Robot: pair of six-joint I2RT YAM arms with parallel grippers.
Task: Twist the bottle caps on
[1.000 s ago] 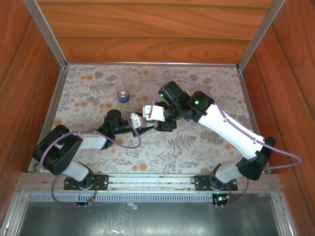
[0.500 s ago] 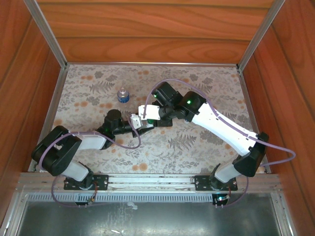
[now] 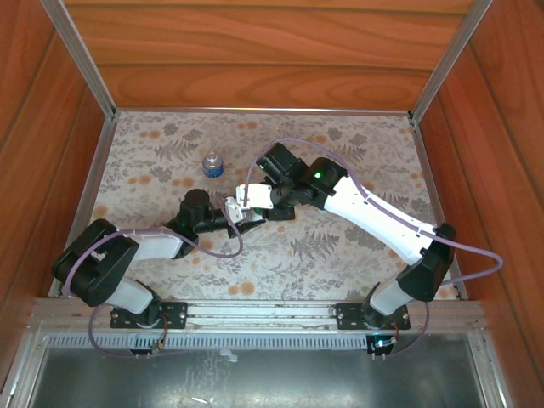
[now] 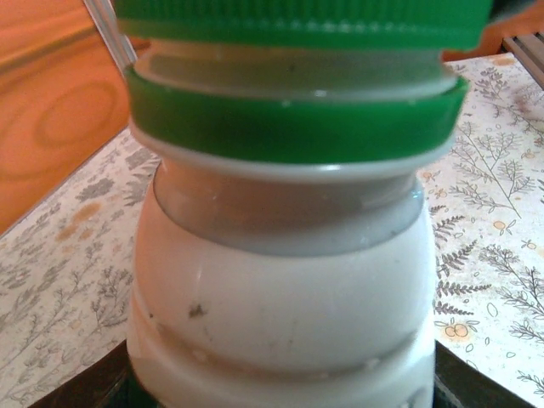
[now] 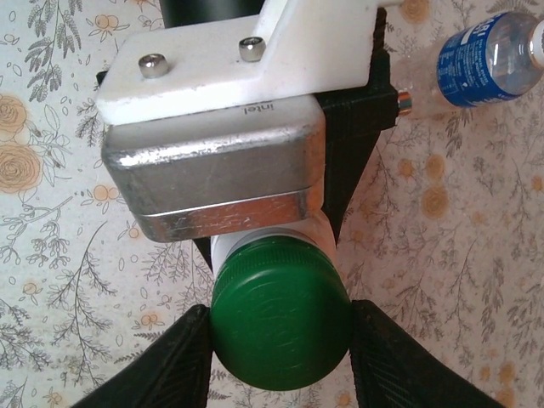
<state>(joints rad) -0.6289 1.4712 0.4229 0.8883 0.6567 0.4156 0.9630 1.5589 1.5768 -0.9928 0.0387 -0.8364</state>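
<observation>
Two holds at mid-table: left gripper (image 3: 241, 213) clamps the white bottle (image 4: 280, 289), right gripper (image 5: 280, 348) pinches the green cap (image 5: 280, 310) atop it.

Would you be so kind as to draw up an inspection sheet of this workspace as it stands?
Surface: floral-patterned table top, flat.
Job's things: white bottle upright in the left gripper. Green cap on its neck, with a band of neck showing beneath it. Clear bottle with a blue label stands apart, toward the far left. Its cap is too small to judge.
Clutter: nothing seen.
Grippers: left gripper shut on the white bottle. Right gripper shut on the green cap.
Cables: purple cables loop along both arms.
Surroundings: wooden walls; metal rail at the near edge.
</observation>
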